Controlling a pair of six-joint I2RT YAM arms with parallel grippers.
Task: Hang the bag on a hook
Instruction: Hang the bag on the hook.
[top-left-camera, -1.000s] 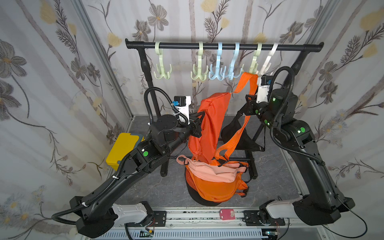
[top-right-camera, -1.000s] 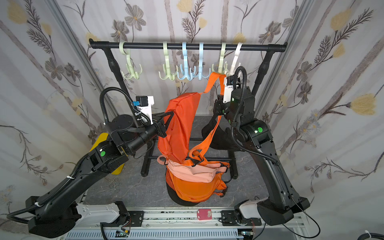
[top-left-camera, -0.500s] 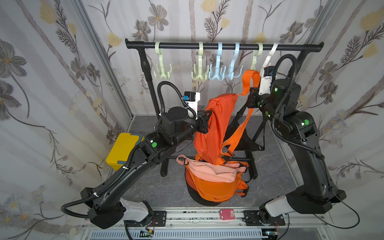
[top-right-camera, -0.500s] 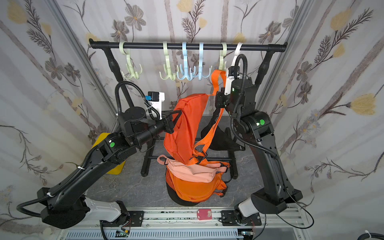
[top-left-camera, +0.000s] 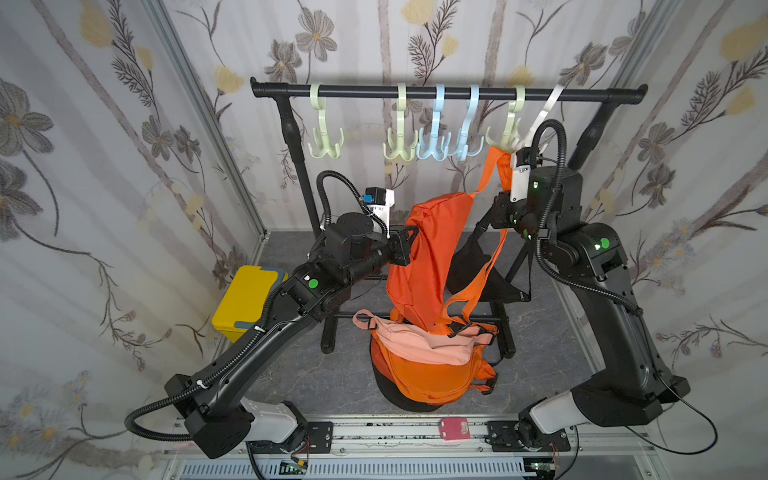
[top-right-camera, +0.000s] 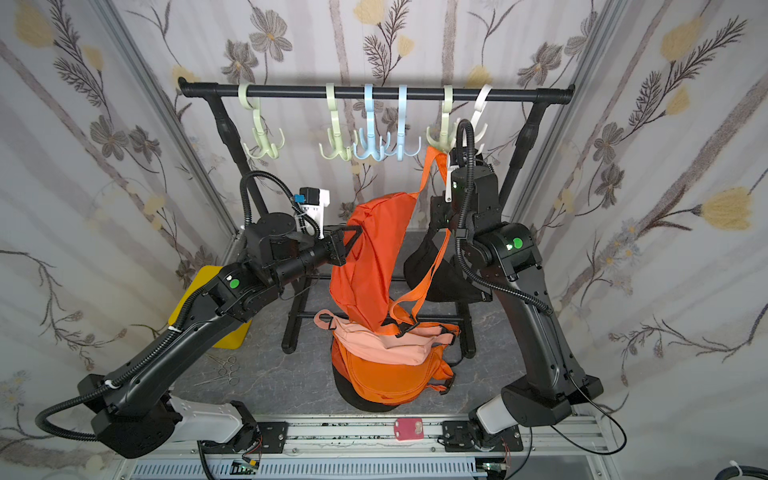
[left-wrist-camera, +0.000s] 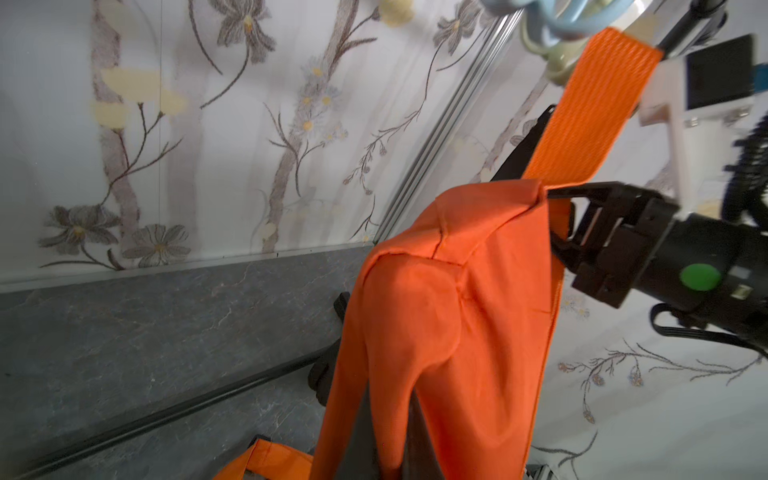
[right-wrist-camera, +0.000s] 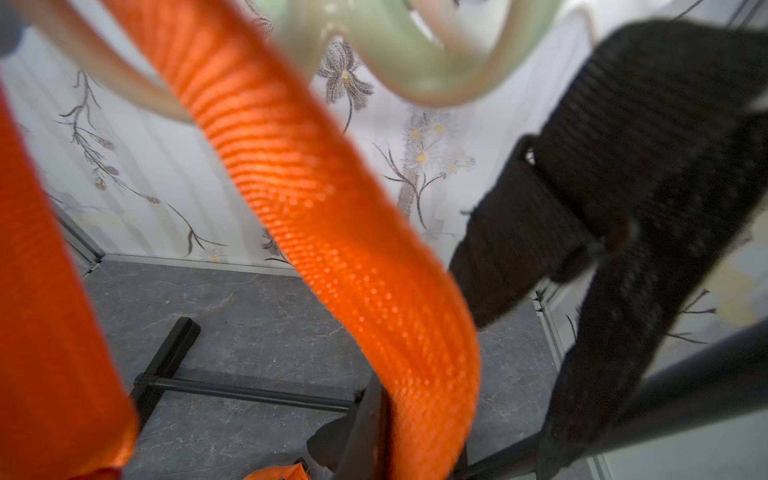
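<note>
An orange bag (top-left-camera: 428, 257) (top-right-camera: 368, 257) hangs above the floor between my two arms. My left gripper (top-left-camera: 409, 243) (top-right-camera: 351, 241) is shut on a fold of its body; in the left wrist view the fabric (left-wrist-camera: 449, 311) covers most of the fingers (left-wrist-camera: 417, 453). My right gripper (top-left-camera: 500, 208) (top-right-camera: 438, 212) (right-wrist-camera: 382, 436) is shut on the orange strap (top-left-camera: 492, 166) (right-wrist-camera: 332, 232) (left-wrist-camera: 582, 112). The strap's top loop reaches the prongs of a pale green hook (top-left-camera: 505, 139) (top-right-camera: 442, 139) (right-wrist-camera: 415, 54). I cannot tell whether it rests on a prong.
Several more pale green, blue and white hooks hang on the black rail (top-left-camera: 374, 90). A black bag (top-left-camera: 478, 270) hangs low beside my right arm. Pink and orange bags (top-left-camera: 428, 353) are piled on the floor. A yellow box (top-left-camera: 245, 299) stands at the left.
Both arms have moved only a little. The right gripper kept the strap loop near the pale green hook, and the left gripper moved slightly right with the bag's body.
</note>
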